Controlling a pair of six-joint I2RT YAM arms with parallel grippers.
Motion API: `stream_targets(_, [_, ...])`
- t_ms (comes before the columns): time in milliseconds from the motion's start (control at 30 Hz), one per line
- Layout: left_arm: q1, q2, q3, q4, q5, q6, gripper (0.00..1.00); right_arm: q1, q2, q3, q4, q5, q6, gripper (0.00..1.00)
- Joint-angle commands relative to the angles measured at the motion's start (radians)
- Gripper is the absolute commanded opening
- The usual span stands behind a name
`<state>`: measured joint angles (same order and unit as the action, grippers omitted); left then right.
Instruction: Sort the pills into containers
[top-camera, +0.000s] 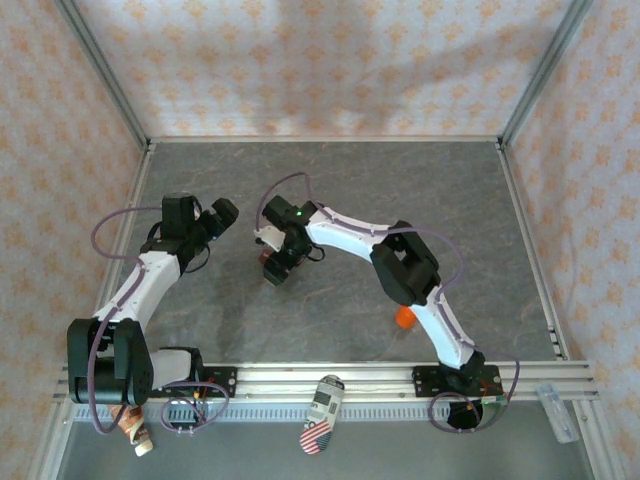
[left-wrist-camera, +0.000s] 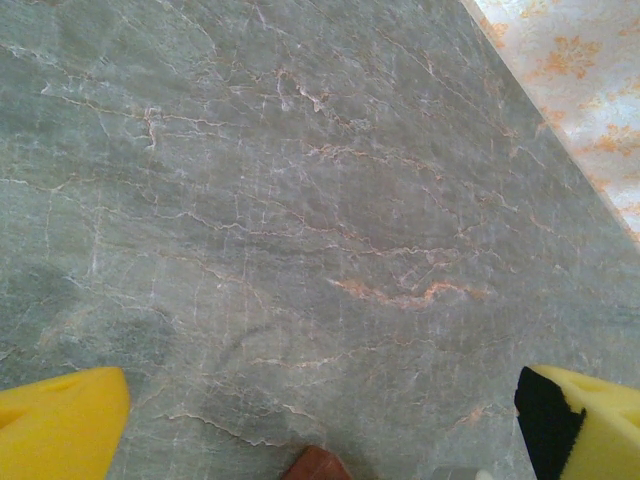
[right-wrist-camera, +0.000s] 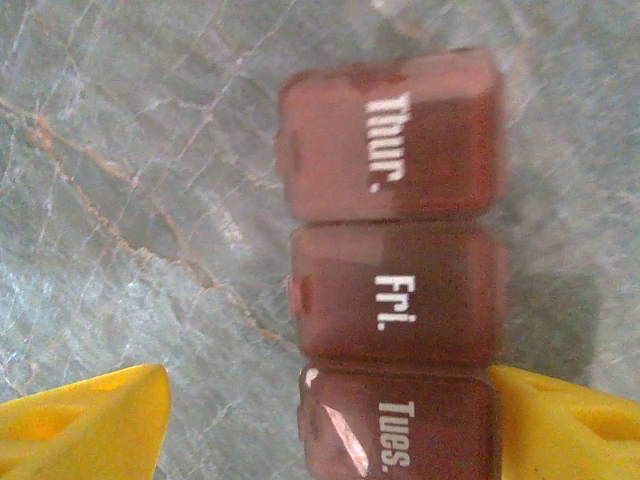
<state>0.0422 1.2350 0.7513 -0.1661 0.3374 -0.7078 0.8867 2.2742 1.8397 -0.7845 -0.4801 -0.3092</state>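
— Which step is in hand?
— Grasping, it is judged. The containers (right-wrist-camera: 395, 270), lids shut, are seen centre-right in the right wrist view. The Tues. compartment (right-wrist-camera: 420, 440) is straddled by the right gripper (right-wrist-camera: 325, 425), fingers apart, nothing clamped.
— And next?
— A square closing on the box is probably called for. The left gripper (left-wrist-camera: 320, 420) is seen spread wide over the table (left-wrist-camera: 300, 200).

Lab test cell is indicated: a grey marble-look tabletop (top-camera: 330, 190) is enclosed by floral-patterned wall panels (top-camera: 320, 60) held in aluminium frame posts (top-camera: 100, 65). Two robot arms (top-camera: 345, 228) are bolted to a slotted aluminium rail (top-camera: 300, 375).
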Motion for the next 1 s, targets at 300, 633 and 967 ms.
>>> stream_targets(300, [0.011, 0.001, 0.034, 0.005, 0.01, -0.006, 1.0, 0.03, -0.059, -0.058, 0.092, 0.247, 0.14, 0.78])
stream_targets(633, [0.012, 0.011, 0.035, 0.011, 0.012, -0.007, 1.0, 0.041, -0.032, -0.039, 0.083, 0.253, 0.127, 0.72])
stream_targets(967, [0.014, 0.017, 0.037, 0.015, 0.017, -0.008, 1.0, 0.053, -0.032, -0.059, 0.075, 0.242, 0.119, 0.64])
